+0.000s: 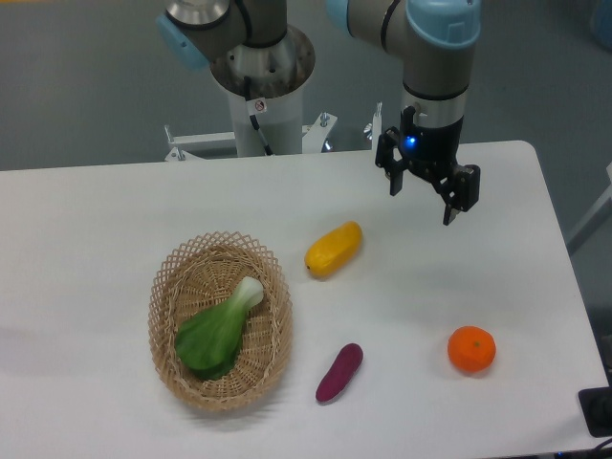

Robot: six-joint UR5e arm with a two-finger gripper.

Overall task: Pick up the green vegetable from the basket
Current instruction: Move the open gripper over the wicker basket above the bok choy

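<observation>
The hand [421, 204] hangs above the far right part of the white worktop [115, 220], its two dark fingers spread apart and pointing downward, with nothing between them — it grips no object. A small blue light glows on the wrist just above the fingers. The arm [435, 57] descends from the top of the view, grey with pale blue joint caps, and its pedestal [263, 96] stands behind the far edge of the worktop. The green vegetable [218, 330] lies inside the basket [163, 287], which sits at the front left, well apart from the hand. The vegetable rests diagonally on the basket floor: the broad green leaf points toward the front left, the short pale stem toward the back right, near the inner wall (whether the stem tip touches the weave cannot be told). The basket is oval, light tan, with a looped open rim, and holds nothing else. A yellow fruit [334, 249] lies on the worktop just beyond the basket's right side, between basket and hand, not touching either. A small purple vegetable [339, 372] lies near the front edge, beside the basket's right flank but apart from it. An orange [471, 349] sits alone at the front right — roughly below the hand in the view.
</observation>
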